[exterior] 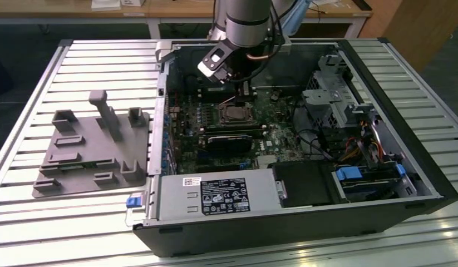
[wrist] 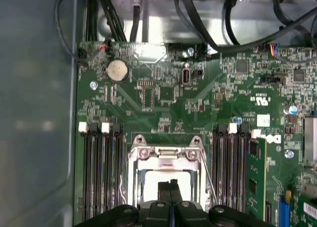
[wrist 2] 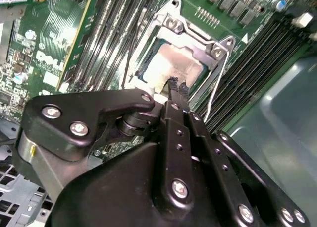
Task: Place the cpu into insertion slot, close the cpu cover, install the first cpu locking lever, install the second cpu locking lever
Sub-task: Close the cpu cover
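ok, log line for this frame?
gripper shut, over cpu | cpu seated | cover down

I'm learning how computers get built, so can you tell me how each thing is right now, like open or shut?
computer case, lying with its side open.
cpu cover, down flat.
cpu, lying under the cover's window.
locking lever, cannot tell if it is hooked down.
gripper, shut, over the cpu.
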`<state>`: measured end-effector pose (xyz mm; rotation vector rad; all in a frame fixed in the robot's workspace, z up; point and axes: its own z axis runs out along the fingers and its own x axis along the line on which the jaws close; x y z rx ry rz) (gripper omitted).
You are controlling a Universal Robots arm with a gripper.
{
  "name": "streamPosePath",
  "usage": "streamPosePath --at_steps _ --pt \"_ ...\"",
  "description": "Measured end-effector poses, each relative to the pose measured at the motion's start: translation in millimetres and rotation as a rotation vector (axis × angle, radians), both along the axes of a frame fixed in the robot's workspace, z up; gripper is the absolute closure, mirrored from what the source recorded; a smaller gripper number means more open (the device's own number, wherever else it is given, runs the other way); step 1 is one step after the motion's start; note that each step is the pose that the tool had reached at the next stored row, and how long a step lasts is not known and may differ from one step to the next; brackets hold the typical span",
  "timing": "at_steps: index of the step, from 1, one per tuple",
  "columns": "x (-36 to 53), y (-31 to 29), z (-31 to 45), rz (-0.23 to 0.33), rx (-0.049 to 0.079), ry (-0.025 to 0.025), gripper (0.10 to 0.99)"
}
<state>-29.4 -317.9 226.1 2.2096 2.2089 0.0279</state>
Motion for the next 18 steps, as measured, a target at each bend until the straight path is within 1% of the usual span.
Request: streamPosePath --at_steps 2,7,8,18 --pt "-3.1 0.0 -0.1 0.001 0.000 -0.0033 0.984" --pt "-3.2 0.0 0.0 0.002 0.000 -0.0033 0.984" --pt "-3.2 0.0 0.0 0.010 0.000 -0.0033 0.984" --pt "-3.2 0.0 0.0 0.185 -0.001 -0.0033 0.984"
